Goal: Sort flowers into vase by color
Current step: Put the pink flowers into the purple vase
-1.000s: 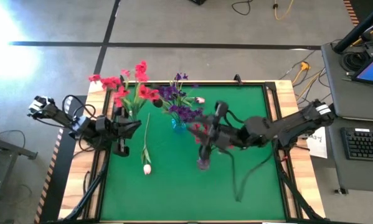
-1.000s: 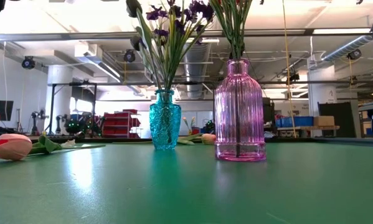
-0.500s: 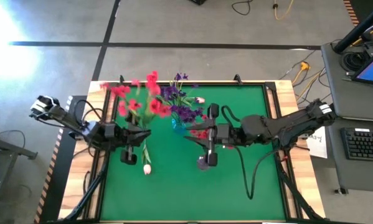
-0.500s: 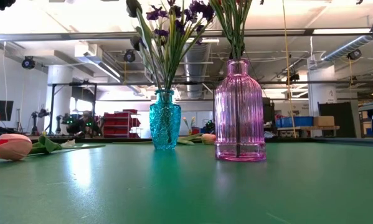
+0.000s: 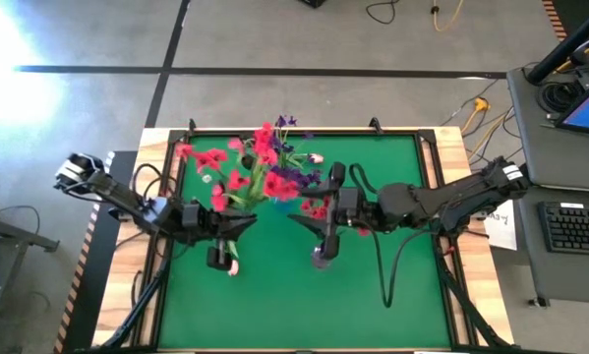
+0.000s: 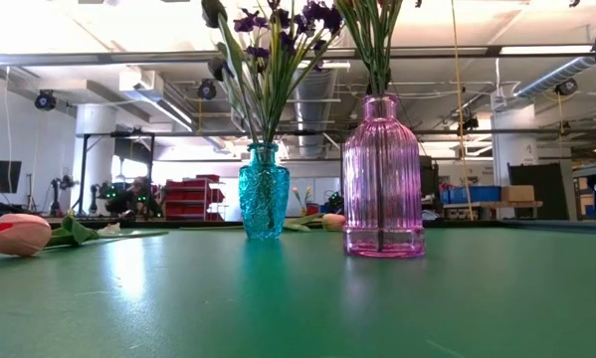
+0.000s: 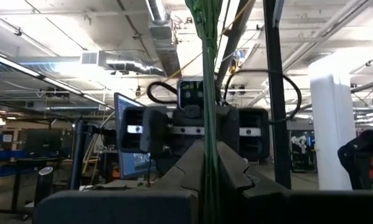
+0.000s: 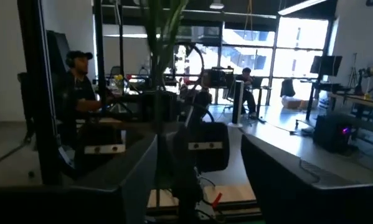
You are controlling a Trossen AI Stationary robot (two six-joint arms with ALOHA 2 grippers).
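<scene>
My left gripper (image 5: 243, 220) is shut on a bunch of red flowers (image 5: 237, 165) and holds it above the table's left half. In the left wrist view their green stems (image 7: 208, 74) rise between my fingers. My right gripper (image 5: 308, 212) hovers open above the pink vase (image 6: 382, 179). The stems (image 8: 165, 56) of the red flowers (image 5: 319, 206) standing in that vase pass between its fingers. Purple flowers (image 5: 286, 175) stand in the teal vase (image 6: 264, 191). One tulip (image 6: 14, 234) lies on the mat below my left gripper, and another tulip (image 5: 316, 157) lies near the far edge. My left gripper pinches the bundled green stems (image 7: 208, 163) of the red flowers between its two fingers. The fingers come from the table's left, slanting upward, and lie across the stems. The bunch stands upright, lifted clear of the mat, with its blossoms (image 5: 265, 147) above the fingers and its lower ends hidden.
The green mat (image 5: 392, 285) has free room at the near and right sides. The two vases stand close together in the middle. A wooden frame (image 5: 458, 236) borders the table. A desk with a keyboard (image 5: 574, 226) stands off to the right.
My left gripper has carried the red flowers toward the table's right, closer to the two vases, with the bunch staying upright. My right gripper has stayed above the pink vase and has rolled about its own pointing line.
</scene>
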